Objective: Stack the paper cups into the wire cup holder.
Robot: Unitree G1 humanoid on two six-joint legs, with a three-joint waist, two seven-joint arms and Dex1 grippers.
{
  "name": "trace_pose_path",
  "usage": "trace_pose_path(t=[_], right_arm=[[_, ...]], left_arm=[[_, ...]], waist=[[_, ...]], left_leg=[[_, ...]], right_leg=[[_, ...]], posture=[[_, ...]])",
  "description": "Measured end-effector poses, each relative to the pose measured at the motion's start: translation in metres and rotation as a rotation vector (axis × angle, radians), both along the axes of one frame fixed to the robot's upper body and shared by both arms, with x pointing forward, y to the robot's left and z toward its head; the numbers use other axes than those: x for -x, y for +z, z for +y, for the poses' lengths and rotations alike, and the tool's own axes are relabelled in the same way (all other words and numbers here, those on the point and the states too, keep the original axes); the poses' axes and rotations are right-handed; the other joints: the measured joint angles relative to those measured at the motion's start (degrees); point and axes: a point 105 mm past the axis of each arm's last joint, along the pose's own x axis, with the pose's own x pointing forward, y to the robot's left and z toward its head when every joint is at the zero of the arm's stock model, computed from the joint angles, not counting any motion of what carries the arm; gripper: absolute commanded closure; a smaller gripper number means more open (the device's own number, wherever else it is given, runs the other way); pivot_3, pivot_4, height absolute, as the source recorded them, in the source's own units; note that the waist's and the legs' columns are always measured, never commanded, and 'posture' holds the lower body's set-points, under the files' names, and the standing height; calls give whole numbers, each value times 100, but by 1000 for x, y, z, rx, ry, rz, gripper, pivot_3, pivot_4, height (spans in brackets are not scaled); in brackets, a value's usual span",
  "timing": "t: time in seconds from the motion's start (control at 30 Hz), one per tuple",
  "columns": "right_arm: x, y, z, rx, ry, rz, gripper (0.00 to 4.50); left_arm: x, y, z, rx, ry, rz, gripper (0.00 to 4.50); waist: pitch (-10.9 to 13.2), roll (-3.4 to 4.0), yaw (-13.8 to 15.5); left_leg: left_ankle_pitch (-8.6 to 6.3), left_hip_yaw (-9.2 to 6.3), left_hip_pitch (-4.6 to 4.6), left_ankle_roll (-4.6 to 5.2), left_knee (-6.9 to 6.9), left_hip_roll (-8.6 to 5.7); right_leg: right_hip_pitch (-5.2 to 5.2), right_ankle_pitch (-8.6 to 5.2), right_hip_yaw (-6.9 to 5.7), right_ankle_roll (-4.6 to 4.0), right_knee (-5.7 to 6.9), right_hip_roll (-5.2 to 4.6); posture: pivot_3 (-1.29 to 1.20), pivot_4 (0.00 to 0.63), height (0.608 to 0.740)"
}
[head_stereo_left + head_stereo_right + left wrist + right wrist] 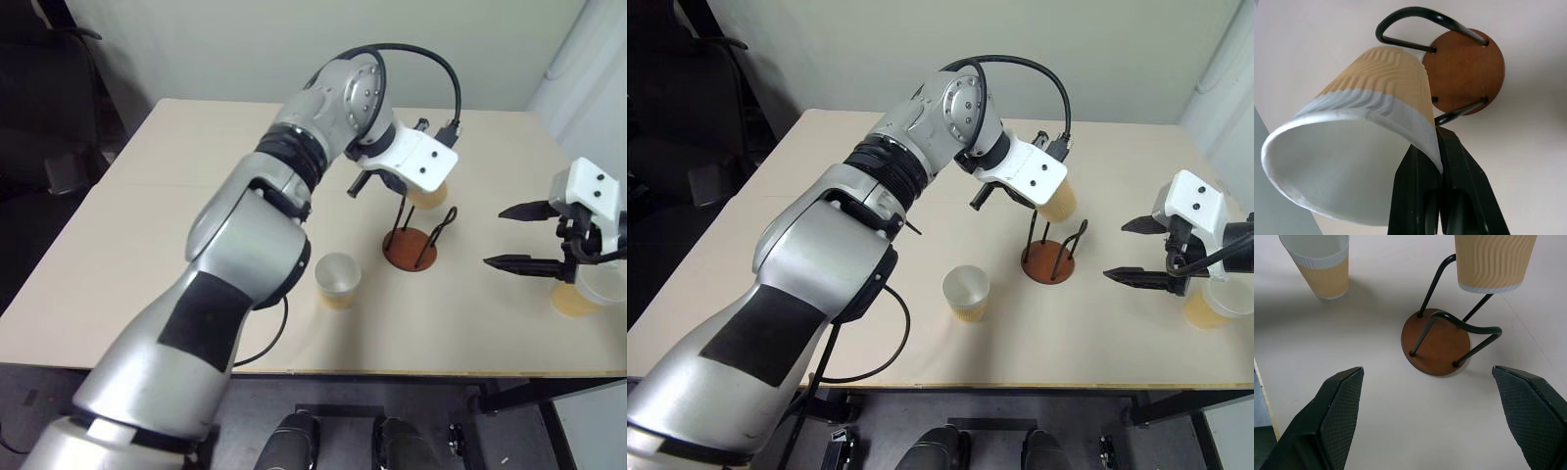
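Observation:
My left gripper is shut on the rim of a tan paper cup, which hangs at the top of the wire loops of the wire cup holder. The holder's reddish-brown disc stands mid-table, with nothing in it. A second paper cup stands upright on the table, left of the holder. A third paper cup stands near the table's right edge, partly hidden behind my right gripper. That gripper is open, holds nothing, and points at the holder from the right.
The beige table has free room across its left half and back. A black chair stands off the table's left side. The front edge runs close below the standing cups.

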Motion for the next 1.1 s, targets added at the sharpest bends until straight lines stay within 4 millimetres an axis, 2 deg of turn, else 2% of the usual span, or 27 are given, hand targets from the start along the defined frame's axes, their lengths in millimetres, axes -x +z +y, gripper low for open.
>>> trace_pose_path(t=[0.13, 0.23, 0.37, 0.53, 0.7, 0.9, 0.97, 1.1], right_arm=[[1, 0, -1, -1, -5, 0, 210], [2, 3, -1, -2, -6, -10, 210], [3, 3, 0, -5, -3, -7, 210], [3, 3, 1, -5, -1, -6, 210], [3, 3, 1, -3, -2, -6, 210], [3, 4, -2, -8, -13, -1, 210], [5, 6, 0, -40, -19, 18, 210], [10, 11, 6, -89, -12, 29, 210]], left_arm=[[1, -1, 1, -14, -2, 6, 4493], [1, -3, 2, -35, -6, 10, 3881], [0, -6, 5, -81, -13, -10, 2530], [-1, -10, 5, -91, -29, -32, 632], [-3, -5, 1, -42, -34, -70, 632], [-4, 15, -5, 182, 5, -16, 632], [-4, 25, 2, 263, 24, 39, 632], [-7, 42, 33, 383, 72, 148, 632]], waist=[[0, 0, 1], [0, 0, 1], [0, 0, 0], [0, 0, 0], [0, 0, 1], [0, 1, -1], [-1, 2, -4], [-4, 7, -23]], left_leg=[[0, 0, 0, 0, 0, 0], [0, 0, 0, 0, 0, 0], [0, 0, 0, 0, 0, 0], [0, 0, 0, 0, 0, 0], [0, 0, 0, 0, 0, 0], [1, 1, 0, -2, -1, 0], [2, 1, 0, -5, -4, 0], [5, 1, 6, -11, -7, 2]], right_leg=[[0, 0, 0, 0, 0, 0], [0, 0, 0, 0, 0, 0], [0, 0, 0, 0, 0, 0], [0, 0, 0, 1, 0, 0], [0, 0, 0, 1, 0, 0], [-1, 0, 0, 2, 0, 1], [-2, -1, 1, 1, 1, 4], [-4, -6, 3, -5, 3, 9]], posture=[[0, 150, 740], [0, 150, 740], [0, 150, 740], [0, 150, 740], [0, 150, 740], [0, 150, 740], [0, 150, 740], [0, 150, 740]])
